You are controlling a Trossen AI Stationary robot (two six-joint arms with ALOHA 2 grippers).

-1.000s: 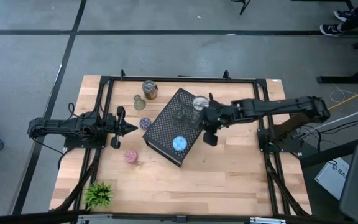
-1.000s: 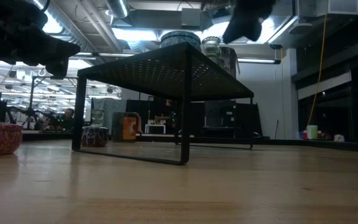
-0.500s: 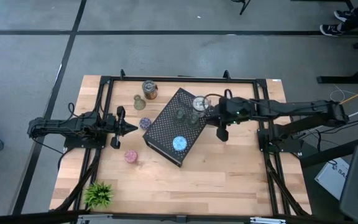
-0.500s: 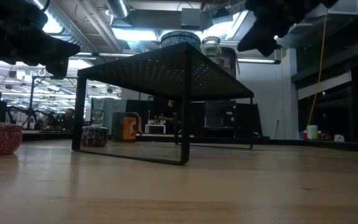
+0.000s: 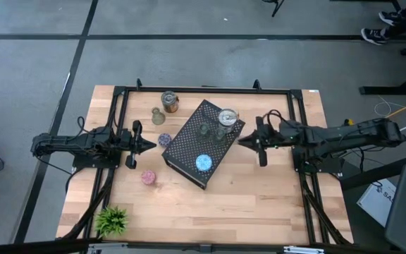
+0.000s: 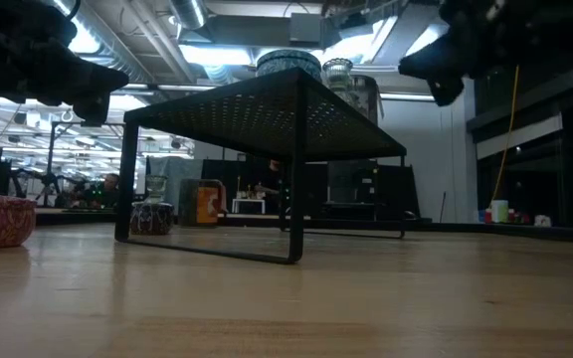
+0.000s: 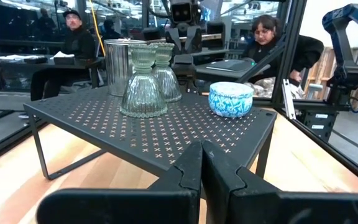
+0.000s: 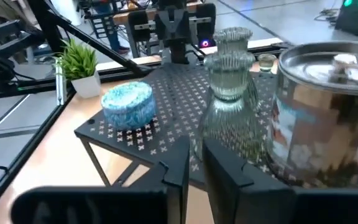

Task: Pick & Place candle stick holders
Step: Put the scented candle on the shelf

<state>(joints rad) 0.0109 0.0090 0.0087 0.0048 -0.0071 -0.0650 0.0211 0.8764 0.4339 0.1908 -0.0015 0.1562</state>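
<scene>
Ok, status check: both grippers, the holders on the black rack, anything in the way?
Left gripper shut, empty, waiting left of rack. Right gripper nearly shut, empty, beside the rack. Silver can, glass holders, blue round on rack. Nothing blocking.

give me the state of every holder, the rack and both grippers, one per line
black rack: standing on the table, four holders on top
blue holder: on the rack
two glass holders: upright on the rack
silver can holder: upright on the rack
copper can holder: on the table
pink holder: on the table
left gripper: shut, empty
right gripper: nearly shut, empty, beside the rack
</scene>
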